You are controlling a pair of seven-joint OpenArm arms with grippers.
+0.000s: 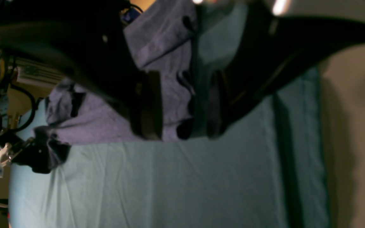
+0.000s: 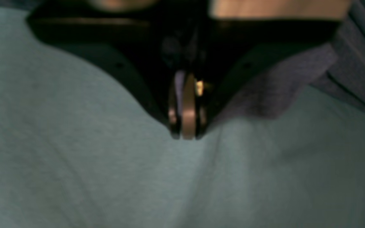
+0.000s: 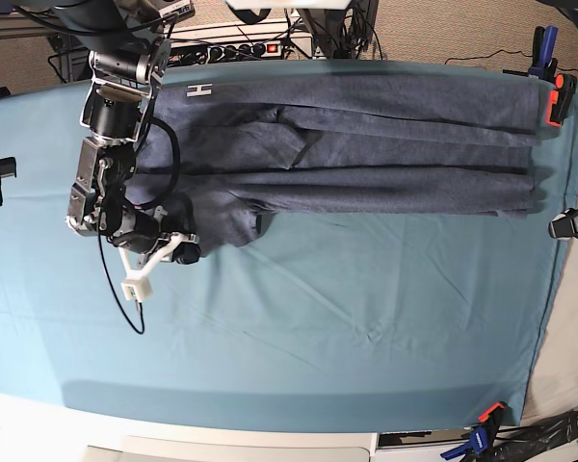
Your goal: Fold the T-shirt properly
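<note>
Right claw [image 2: 185, 134] pinched shut on T-shirt [image 3: 366, 154] sleeve edge, left claw [image 1: 182, 104] gaping above cloth: carry both evenly.

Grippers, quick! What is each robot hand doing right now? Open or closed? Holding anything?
Left gripper: open, its fingers above a T-shirt edge, not clamped.
Right gripper: shut on a fold of the T-shirt, over the teal table cloth.

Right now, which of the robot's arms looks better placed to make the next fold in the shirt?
Probably the right arm. Its right gripper is shut on the T-shirt at the sleeve end, ready to pull it over. The left gripper is open near the opposite end, gripping nothing.
</note>
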